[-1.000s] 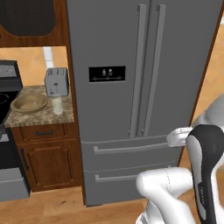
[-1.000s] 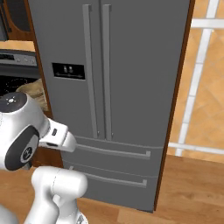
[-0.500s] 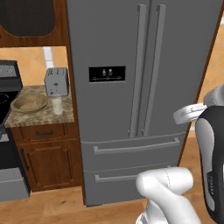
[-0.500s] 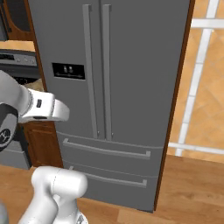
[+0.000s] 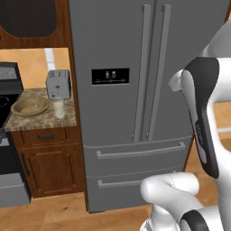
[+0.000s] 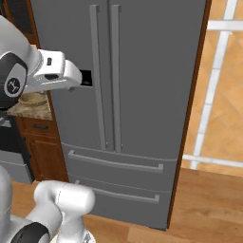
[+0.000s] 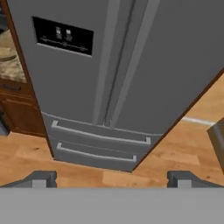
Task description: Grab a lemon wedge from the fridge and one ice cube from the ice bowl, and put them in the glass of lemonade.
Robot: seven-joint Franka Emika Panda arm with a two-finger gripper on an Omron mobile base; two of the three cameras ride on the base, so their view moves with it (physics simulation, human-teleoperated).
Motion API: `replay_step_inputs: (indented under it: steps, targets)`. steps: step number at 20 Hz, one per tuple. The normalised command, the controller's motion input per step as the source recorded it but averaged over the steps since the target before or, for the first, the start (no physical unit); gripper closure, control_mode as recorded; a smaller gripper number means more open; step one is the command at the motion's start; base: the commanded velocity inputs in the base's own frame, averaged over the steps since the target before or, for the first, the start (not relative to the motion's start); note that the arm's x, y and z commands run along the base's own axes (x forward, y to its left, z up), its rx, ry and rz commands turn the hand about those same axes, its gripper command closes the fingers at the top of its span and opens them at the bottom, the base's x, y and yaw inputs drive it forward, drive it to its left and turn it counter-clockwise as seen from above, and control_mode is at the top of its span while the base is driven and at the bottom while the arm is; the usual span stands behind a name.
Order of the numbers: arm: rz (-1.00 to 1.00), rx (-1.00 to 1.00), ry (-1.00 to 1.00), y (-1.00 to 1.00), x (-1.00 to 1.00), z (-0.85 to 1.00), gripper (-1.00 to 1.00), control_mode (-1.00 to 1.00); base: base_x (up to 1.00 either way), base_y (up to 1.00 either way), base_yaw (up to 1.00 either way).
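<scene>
The dark-grey fridge [image 5: 135,90] stands with both doors and both drawers closed, so the lemon wedge is hidden. To its left, on the counter, the tan ice bowl [image 5: 30,106] sits beside the glass of lemonade [image 5: 59,108]. Any ice cube in the bowl is too small to make out. My gripper [image 7: 112,179] is open with nothing between its fingertips [image 7: 41,178]. It hangs in the air in front of the fridge, facing the doors and apart from them. My white hand [image 6: 54,71] is level with the black dispenser panel [image 6: 86,78].
A silver toaster [image 5: 58,84] stands behind the glass on the granite counter [image 5: 40,121]. A black stove [image 5: 6,135] adjoins the counter on the left, with wooden cabinets [image 5: 47,158] below. Wooden floor [image 6: 209,204] lies open to the right of the fridge.
My arm has lifted. The hand rose from just above the drawers to the height of the dispenser panel. The fridge and counter items have not moved.
</scene>
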Motion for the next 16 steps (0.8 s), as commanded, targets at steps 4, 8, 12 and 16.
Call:
replay_step_inputs:
  steps: [4,8,12,16]
  targets:
    - [-0.18,0.11,0.0,-0.03,1.0,-0.3,-1.0,-1.0,0.0,0.0,0.0]
    - [-0.18,0.14,0.0,-0.32,1.0,-0.76,-1.0,-1.0,0.0,0.0,0.0]
    - [-0.1,0.14,-0.01,-0.39,1.0,-0.6,-1.0,-1.0,0.0,0.0,0.0]
    - [0.0,0.11,-0.01,-0.25,1.0,-0.33,-1.0,-1.0,0.0,0.0,0.0]
